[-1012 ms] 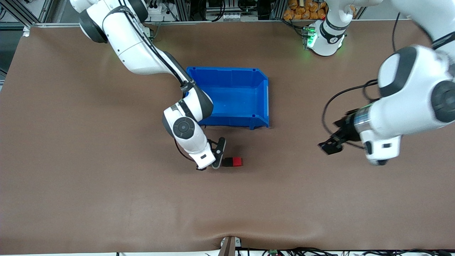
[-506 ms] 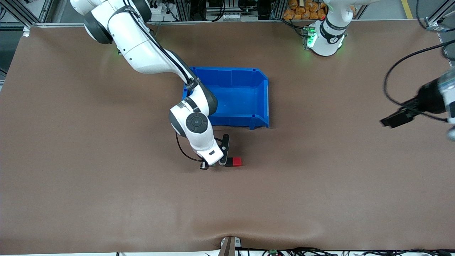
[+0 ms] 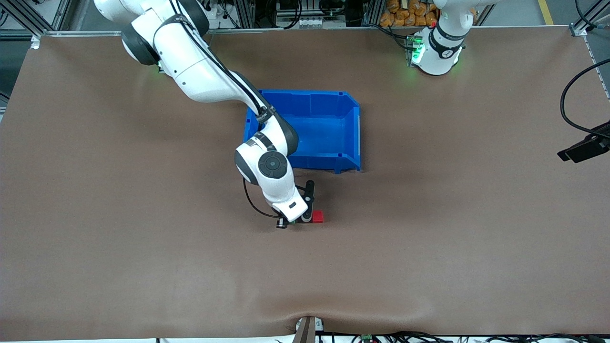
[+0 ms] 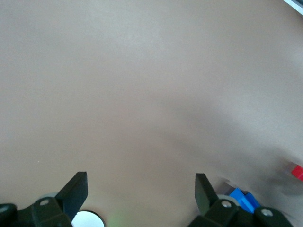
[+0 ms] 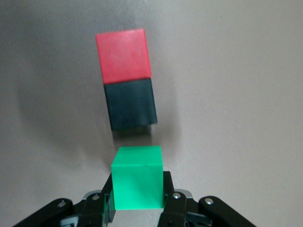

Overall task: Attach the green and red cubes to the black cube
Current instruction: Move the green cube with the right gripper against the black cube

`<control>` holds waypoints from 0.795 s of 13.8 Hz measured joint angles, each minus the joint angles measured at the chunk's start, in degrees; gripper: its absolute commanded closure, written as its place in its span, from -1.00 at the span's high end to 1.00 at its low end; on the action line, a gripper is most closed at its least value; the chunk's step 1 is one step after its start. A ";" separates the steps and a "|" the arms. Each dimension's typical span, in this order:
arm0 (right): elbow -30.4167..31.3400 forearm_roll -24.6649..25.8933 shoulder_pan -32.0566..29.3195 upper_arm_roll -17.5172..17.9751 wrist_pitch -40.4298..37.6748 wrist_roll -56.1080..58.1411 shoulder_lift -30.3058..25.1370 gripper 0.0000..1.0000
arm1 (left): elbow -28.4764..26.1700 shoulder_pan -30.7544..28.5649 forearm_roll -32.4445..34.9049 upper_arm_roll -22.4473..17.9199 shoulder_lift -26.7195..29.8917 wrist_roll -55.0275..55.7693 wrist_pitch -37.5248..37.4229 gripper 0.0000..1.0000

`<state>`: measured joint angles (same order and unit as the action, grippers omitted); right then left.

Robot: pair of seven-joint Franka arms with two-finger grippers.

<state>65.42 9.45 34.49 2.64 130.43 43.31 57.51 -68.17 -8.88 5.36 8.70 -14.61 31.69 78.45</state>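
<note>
The small matte black cube [image 5: 130, 104] lies on the brown surface [image 3: 143, 247], nearer to the front camera than the open blue plastic bin [image 3: 350, 138]; the bright red cube [image 3: 318, 217] sits flush against one face of it, on the side toward the left arm's end of the surface, the two touching in a row; in the front view the black cube is largely covered by the right arm's wrist; the bright green cube [image 5: 138, 183] is clamped between the fingers of the right hand [image 5: 138, 204], low over the surface just beside the black cube's free face, a narrow gap showing between them; the left hand [image 4: 141, 188] waits over bare surface at the left arm's end, its fingers spread apart with nothing between them.
</note>
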 measured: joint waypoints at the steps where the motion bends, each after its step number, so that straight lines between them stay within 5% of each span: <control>1: -0.32 0.00 0.25 0.00 -0.01 -0.02 0.29 -1.00 | 0.00 0.08 0.08 0.11 0.31 -0.56 -0.06 1.00; 7: -0.52 0.00 0.53 -0.02 -0.07 -1.75 0.68 -1.00 | -0.97 0.04 0.42 0.12 2.00 -8.25 -1.36 1.00; 11: -0.76 0.00 0.92 -0.01 -0.03 -2.36 0.96 -1.00 | -6.80 0.08 0.43 0.18 4.49 -8.25 2.77 1.00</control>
<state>64.66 9.45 35.41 2.62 130.40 40.94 58.47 -74.97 -8.79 5.79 8.88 -10.11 23.44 81.22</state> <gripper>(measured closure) 0.599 0.000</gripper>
